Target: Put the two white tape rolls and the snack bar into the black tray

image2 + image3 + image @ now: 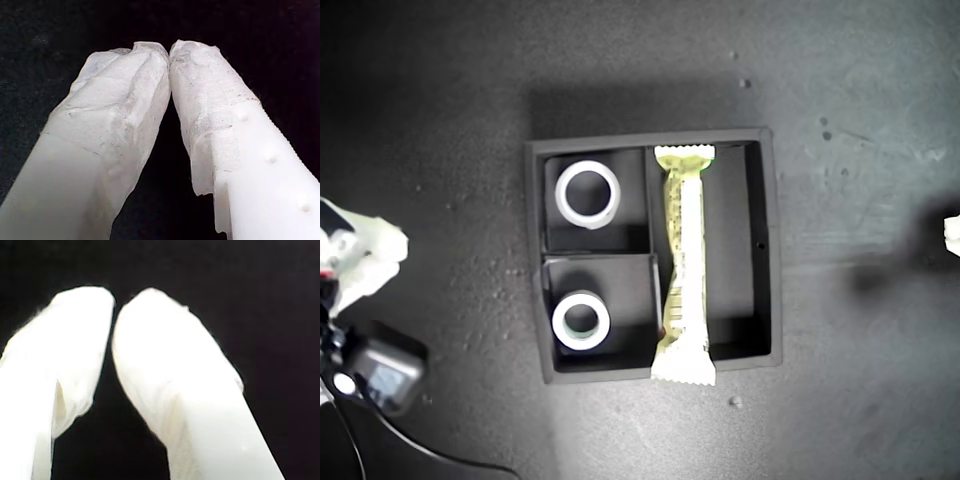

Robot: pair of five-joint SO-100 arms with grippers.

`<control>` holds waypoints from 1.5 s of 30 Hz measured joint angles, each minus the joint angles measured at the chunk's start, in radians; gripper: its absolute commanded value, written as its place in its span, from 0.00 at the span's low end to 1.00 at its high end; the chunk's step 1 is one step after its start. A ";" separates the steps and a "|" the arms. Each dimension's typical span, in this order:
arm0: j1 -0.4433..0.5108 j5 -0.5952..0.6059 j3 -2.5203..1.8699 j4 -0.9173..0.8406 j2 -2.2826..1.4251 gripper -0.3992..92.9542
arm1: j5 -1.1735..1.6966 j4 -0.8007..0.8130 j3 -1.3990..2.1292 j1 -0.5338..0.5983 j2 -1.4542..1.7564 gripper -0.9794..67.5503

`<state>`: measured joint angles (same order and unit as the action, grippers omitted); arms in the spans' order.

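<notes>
My first pincer (169,50) and second pincer (114,302) are both pressed together on nothing, both tape rolls (588,193) (581,320) and snack bar (684,265) sit in the black tray (770,250) mid-frame, but the bar's lower end overhangs the wall and could slip out if bumped.

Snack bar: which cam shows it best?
Exterior view. The snack bar shows whole in the long compartment of the black tray, one crimped end overhanging the wall. Both wrist views show only closed fingertips against dark background, no bar.
</notes>
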<state>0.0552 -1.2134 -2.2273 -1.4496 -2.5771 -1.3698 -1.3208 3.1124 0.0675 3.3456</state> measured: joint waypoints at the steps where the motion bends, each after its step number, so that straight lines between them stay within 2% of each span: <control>1: -0.003 -0.006 -0.095 0.043 -0.063 0.00 | 0.008 -0.008 0.000 0.005 0.000 0.02; 6: -0.006 -0.031 -0.446 0.233 -0.210 0.00 | 0.037 -0.015 0.000 0.015 0.009 0.02; 10: -0.031 -0.032 -0.618 0.295 -0.334 0.00 | 0.037 -0.015 0.000 0.021 0.009 0.02; 16: -0.041 -0.049 -0.805 0.161 -0.718 0.00 | 0.037 -0.015 0.000 0.021 0.009 0.02; 20: -0.041 -0.080 -0.844 0.126 -0.759 0.00 | 0.037 -0.015 0.000 0.021 0.011 0.02; 28: -0.064 -0.273 -0.853 0.094 -0.759 0.01 | 0.037 -0.015 0.000 0.021 0.011 0.02; 34: -0.064 -0.114 -0.853 0.094 -0.759 0.01 | 0.037 -0.015 0.000 0.021 0.011 0.02; 45: -0.064 -0.092 -0.853 0.094 -0.759 0.01 | 0.037 -0.015 0.000 0.021 0.011 0.02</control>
<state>-0.0092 -1.3054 -3.0802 -1.3560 -3.3364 -1.3330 -1.3361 3.1124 0.0890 3.3563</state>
